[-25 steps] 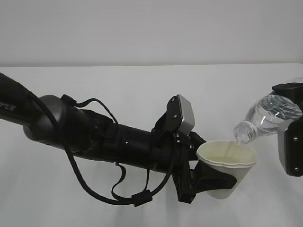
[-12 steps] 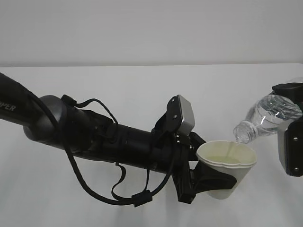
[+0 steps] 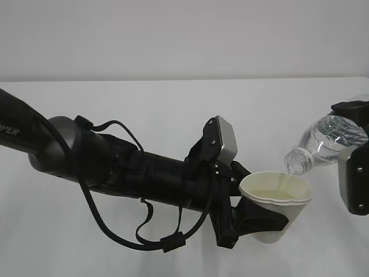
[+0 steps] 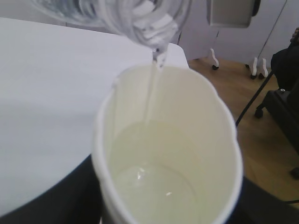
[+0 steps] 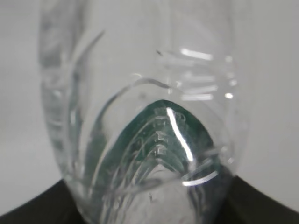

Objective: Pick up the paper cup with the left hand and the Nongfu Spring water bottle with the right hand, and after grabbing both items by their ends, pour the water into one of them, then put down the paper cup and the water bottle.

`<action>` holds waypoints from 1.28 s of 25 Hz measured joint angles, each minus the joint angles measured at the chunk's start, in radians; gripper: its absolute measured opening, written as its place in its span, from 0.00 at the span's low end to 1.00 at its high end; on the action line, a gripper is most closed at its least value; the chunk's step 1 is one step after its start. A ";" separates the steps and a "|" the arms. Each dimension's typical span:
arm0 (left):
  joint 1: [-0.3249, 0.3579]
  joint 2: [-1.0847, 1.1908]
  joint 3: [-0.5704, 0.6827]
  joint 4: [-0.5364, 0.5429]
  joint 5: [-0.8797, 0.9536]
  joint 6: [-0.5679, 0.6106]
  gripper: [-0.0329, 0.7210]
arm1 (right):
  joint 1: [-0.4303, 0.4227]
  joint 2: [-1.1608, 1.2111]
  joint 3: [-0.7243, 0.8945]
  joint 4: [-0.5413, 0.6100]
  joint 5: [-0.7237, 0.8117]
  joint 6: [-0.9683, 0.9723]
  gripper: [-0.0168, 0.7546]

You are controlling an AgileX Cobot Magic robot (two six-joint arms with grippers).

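Note:
The white paper cup point(image 3: 277, 202) is held upright above the table, with my left gripper point(image 3: 253, 222) shut on its lower body. Its cream inside point(image 4: 163, 154) holds a pool of water. My right gripper point(image 3: 353, 161) is shut on the body of the clear ribbed Nongfu Spring water bottle point(image 3: 326, 141), which is tilted with its open neck down over the cup's rim. A thin stream of water point(image 4: 152, 88) falls from the neck point(image 4: 156, 35) into the cup. The bottle point(image 5: 140, 116) fills the right wrist view, with green label showing through it.
The white table point(image 3: 173, 109) stretches behind both arms to a pale wall. The left arm's cable loop point(image 3: 138, 234) hangs low under its forearm. The left wrist view shows a wooden floor point(image 4: 261, 126) and a wheeled stand point(image 4: 214, 58) past the table edge.
None of the arms, cup or bottle has visibly moved; the stream keeps running into the cup.

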 joint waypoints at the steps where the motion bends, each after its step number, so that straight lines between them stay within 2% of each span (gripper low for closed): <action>1: 0.000 0.000 0.000 0.000 0.000 0.000 0.61 | 0.000 0.000 0.000 0.000 0.000 0.000 0.54; 32: 0.000 0.000 0.000 0.000 0.002 0.000 0.61 | 0.000 0.000 0.000 0.000 -0.007 -0.019 0.54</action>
